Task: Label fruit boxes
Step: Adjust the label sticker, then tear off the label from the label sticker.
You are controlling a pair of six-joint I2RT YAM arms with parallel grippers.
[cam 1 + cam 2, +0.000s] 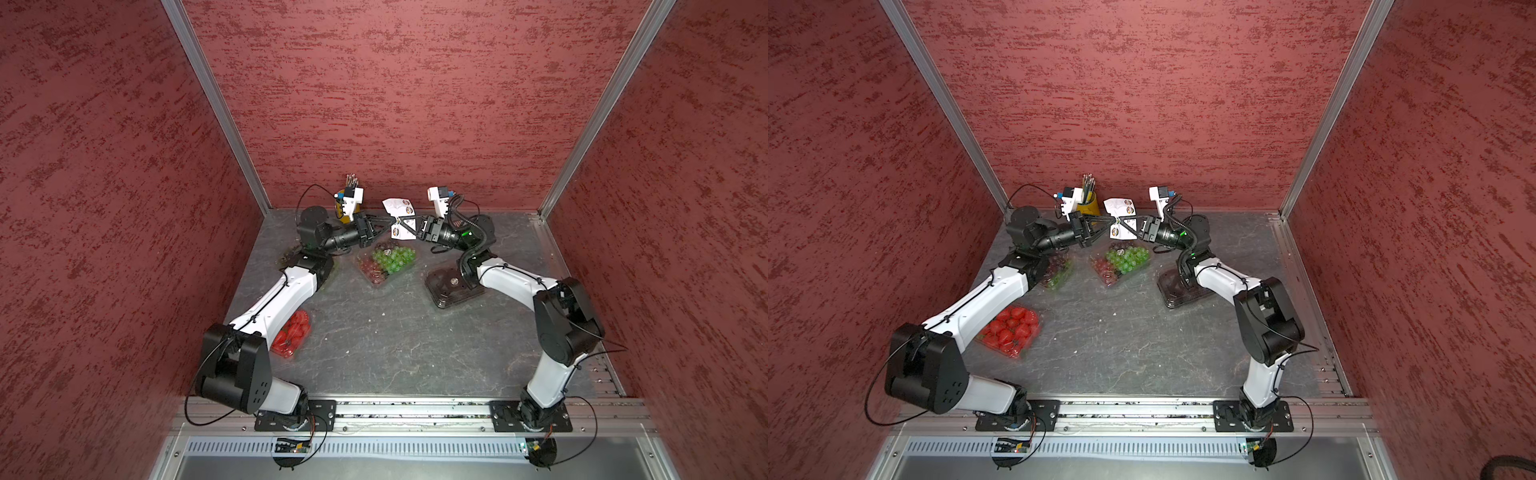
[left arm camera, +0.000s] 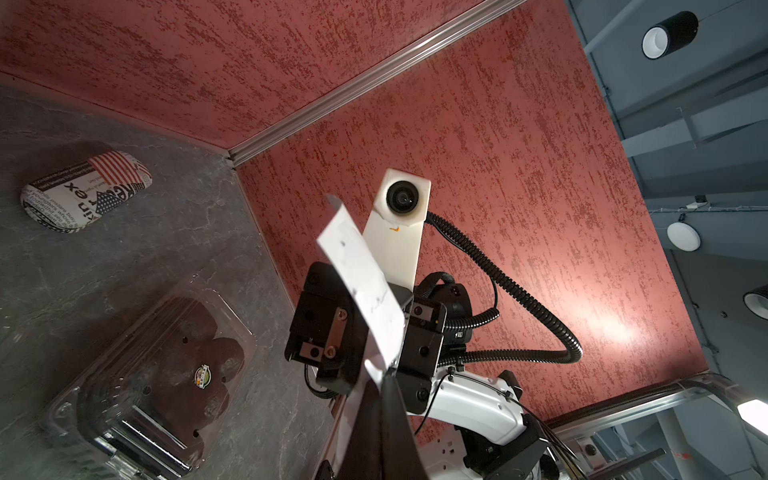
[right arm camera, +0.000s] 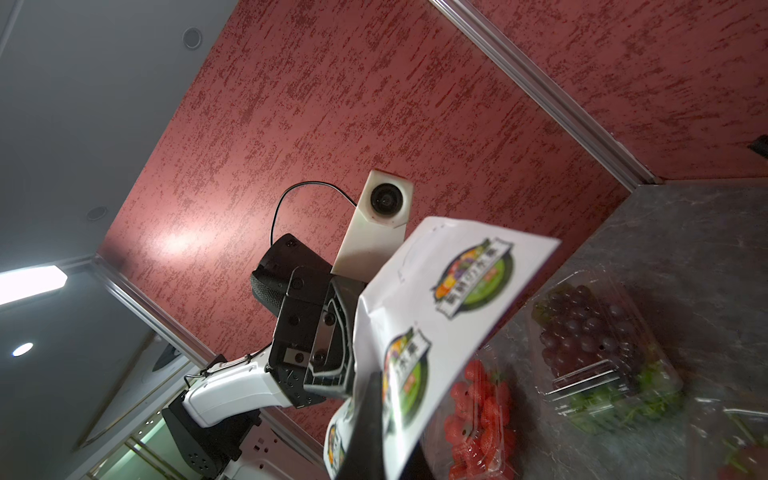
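Left end effector (image 1: 391, 222) and right end effector (image 1: 406, 219) were both clamped on the sticker sheet (image 3: 415, 299), with the green-and-red grape box (image 1: 388, 262) directly under them. The dark-fruit box (image 2: 166, 374) near the right one was already stickered. The strawberry box (image 1: 1011, 330) and dark grape box (image 1: 1057, 270) looked unlabelled, probably still to do.

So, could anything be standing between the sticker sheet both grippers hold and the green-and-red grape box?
Nothing visible does. The sticker sheet, pinched between the left gripper and right gripper, hangs in open air high above the green-and-red grape box.
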